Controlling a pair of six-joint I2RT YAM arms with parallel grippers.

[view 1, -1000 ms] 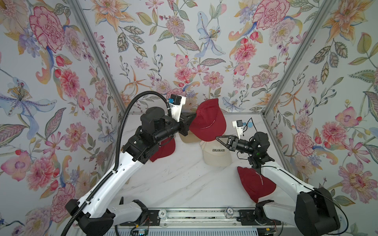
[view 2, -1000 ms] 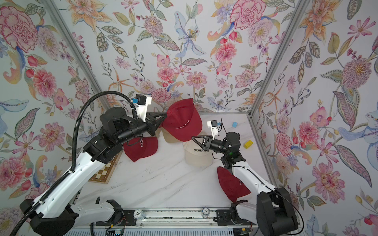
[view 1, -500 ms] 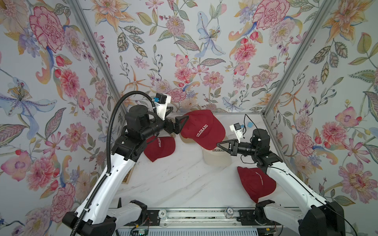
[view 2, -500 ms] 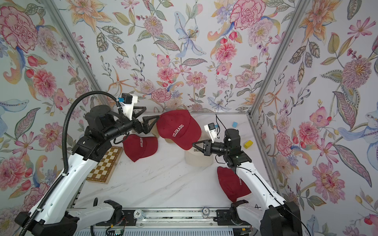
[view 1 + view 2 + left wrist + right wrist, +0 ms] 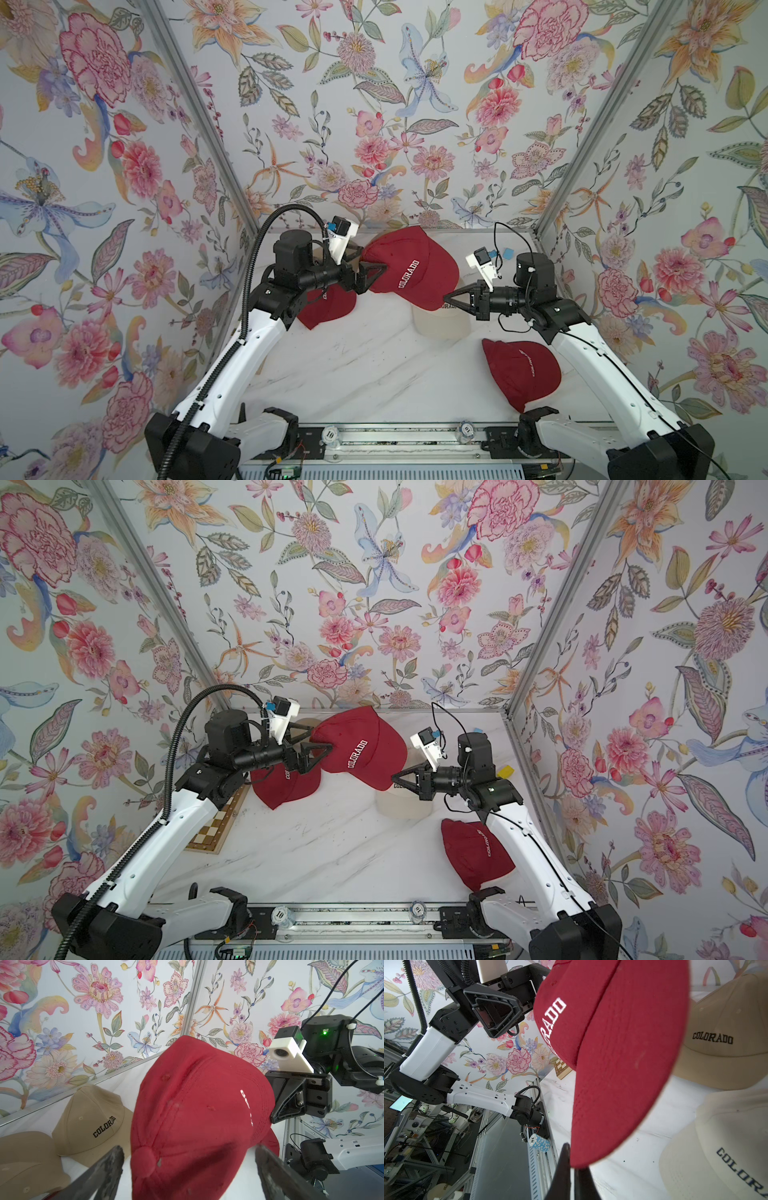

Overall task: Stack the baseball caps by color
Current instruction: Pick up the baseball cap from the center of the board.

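A dark red baseball cap (image 5: 409, 266) (image 5: 361, 750) hangs above the table between both arms. My right gripper (image 5: 446, 297) (image 5: 572, 1159) is shut on the tip of its brim (image 5: 591, 1126). My left gripper (image 5: 368, 264) (image 5: 189, 1148) is open, its fingers (image 5: 112, 1163) standing either side of the cap's crown (image 5: 197, 1105) without pinching it. A second dark red cap (image 5: 328, 307) lies under the left arm, a third (image 5: 519, 374) at the front right. A cream cap (image 5: 440, 322) (image 5: 726, 1147) sits below the right gripper. Two tan caps (image 5: 89, 1122) (image 5: 27, 1161) rest by the back wall.
A checkered wooden board (image 5: 216, 825) lies at the table's left edge under the left arm. Small blue (image 5: 508, 252) and yellow (image 5: 506, 771) items sit at the back right. Poker chip stacks (image 5: 330, 434) stand on the front rail. Flowered walls close in three sides.
My left gripper has opened and let go of the red cap's crown. The cap has dropped lower and turned its lettering up, still held at the brim by my right gripper.
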